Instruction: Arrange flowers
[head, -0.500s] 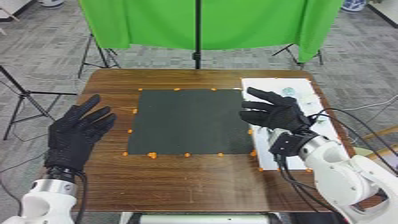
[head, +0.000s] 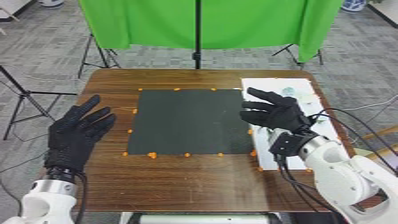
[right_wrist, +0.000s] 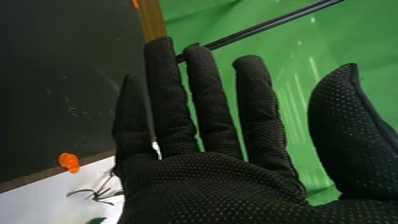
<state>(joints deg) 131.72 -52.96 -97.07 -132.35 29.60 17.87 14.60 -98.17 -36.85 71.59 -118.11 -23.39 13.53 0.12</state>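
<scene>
In the head view, the pale greenish sprig lies just beyond the right hand, far from the left hand. In the right wrist view, the empty hand's fingers stand straight, spread apart.

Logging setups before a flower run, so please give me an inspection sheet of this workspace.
Surface: brown table, dark mat, white sheet at right.
Job's things: pale green piece and thin dark sprig, both on the white sheet.
Clutter: orange tabs along the mat's edges.
Hands: left hand open, empty; right hand open, empty, near the white sheet.
Cables: black cables beside both arms.
Surroundings: green cloth, tripods, grey carpet.
</scene>
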